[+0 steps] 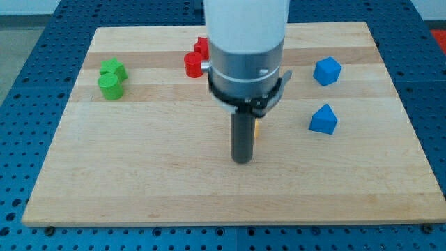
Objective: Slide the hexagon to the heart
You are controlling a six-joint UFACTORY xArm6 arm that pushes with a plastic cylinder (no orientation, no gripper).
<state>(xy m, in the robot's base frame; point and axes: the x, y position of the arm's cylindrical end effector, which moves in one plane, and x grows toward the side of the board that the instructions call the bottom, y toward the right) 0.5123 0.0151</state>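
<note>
A pale wooden table (pixel 139 181) is seen from above, with a white and grey robot arm (pixel 247 42) coming down over its middle. The arm has no hand that opens or shuts; it ends in a straight dark rod and holds nothing. The tip (pixel 242 160) rests on bare wood, touching no block.

Just above and right of the tip, a sliver of a yellow block (pixel 256 127) peeks out from behind the rod; its shape is hidden. Well to the right of the tip sit two blue blocks, one nearer (pixel 323 119) and one farther up (pixel 327 71). Up and left of the tip, partly behind the arm, are two red blocks (pixel 194 64), close together. Far left lie two green blocks (pixel 110 86), touching.

Which block is the hexagon or the heart cannot be told. Open wood lies below the tip and to its left, out to the table's edges.
</note>
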